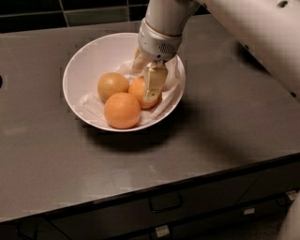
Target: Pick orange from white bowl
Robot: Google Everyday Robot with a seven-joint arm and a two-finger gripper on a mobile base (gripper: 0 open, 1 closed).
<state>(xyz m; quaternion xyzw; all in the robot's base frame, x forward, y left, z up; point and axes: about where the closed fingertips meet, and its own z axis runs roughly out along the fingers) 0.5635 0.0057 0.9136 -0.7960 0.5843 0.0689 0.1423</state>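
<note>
The white bowl (84, 65) stands on the dark counter at centre left, lined with crumpled white paper. It holds three fruits. The orange (137, 92) lies at the right of the group. A larger paler orange fruit (122, 110) lies at the front and a duller yellow-brown fruit (112, 86) at the left. My gripper (146, 86) reaches down into the bowl from the upper right. It sits right at the orange and covers the orange's right side and the part behind it.
The dark grey counter (225, 126) runs out to its front edge, with drawers (164, 204) below. My white arm (253, 33) crosses the upper right. A dark tiled wall (70, 11) stands behind the counter.
</note>
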